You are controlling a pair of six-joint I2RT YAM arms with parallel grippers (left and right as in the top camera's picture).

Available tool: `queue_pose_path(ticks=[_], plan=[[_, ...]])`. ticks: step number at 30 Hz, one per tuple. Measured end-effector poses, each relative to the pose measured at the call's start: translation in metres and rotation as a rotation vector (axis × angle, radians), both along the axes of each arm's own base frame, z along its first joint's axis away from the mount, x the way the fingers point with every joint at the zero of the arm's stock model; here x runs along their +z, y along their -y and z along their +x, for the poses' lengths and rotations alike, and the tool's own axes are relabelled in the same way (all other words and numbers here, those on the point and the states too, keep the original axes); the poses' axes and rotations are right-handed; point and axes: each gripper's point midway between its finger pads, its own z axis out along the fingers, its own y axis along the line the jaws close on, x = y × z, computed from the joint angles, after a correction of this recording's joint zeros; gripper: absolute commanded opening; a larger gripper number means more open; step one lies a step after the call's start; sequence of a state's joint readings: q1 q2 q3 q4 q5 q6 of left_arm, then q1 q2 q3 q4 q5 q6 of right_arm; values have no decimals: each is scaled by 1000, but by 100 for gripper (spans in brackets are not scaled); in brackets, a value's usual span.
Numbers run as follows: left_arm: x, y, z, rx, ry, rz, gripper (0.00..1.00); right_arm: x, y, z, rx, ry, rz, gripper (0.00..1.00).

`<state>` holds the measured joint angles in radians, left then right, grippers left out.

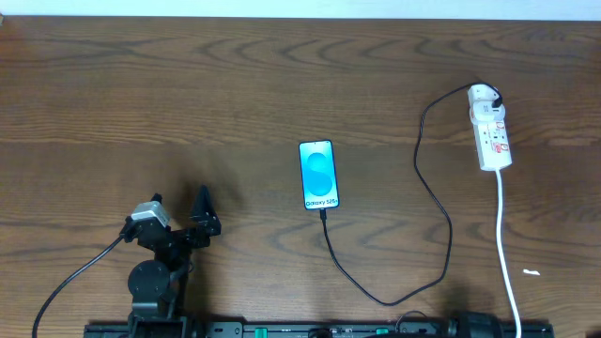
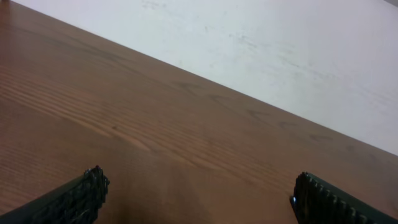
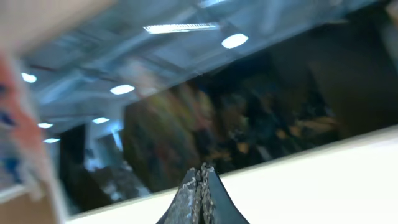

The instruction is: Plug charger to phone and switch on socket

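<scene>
The wooden table (image 1: 141,94) is carrying everything. The left gripper (image 2: 199,186) is hovering near the table's near left corner with its jaws spread wide and nothing between them. The right gripper (image 3: 200,182) is pointing up toward the ceiling, pressed closed and empty.

The socket (image 1: 490,127) is lying near the far right corner, its white cord (image 1: 507,244) trailing to the near edge. The charger (image 1: 432,197) is looping from the socket's far end round to the phone (image 1: 317,175), which is lying screen-up at the table's middle. The plug tip seems to be sitting at the phone's near end, so the switch is probably what is remaining. Its position is too small to read.

The right arm is sitting closer. A closed fingertip coming straight down suits the switch, keeping off the cable loop. A small white scrap (image 1: 531,273) is lying beside the cord, out of the way.
</scene>
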<state>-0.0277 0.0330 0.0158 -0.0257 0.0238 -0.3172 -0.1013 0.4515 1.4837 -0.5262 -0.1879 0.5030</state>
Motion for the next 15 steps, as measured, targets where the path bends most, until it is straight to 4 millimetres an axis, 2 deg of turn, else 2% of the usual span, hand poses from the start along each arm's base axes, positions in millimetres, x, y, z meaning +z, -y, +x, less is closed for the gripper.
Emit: queue_pose_path(ticks=[7,15], plan=[[0,0,0,0,0,0,98,7,-7,-75,41,186,-103,1],[0,0,0,0,0,0,98,-1,-1,-152,-27,360,-137,1]])
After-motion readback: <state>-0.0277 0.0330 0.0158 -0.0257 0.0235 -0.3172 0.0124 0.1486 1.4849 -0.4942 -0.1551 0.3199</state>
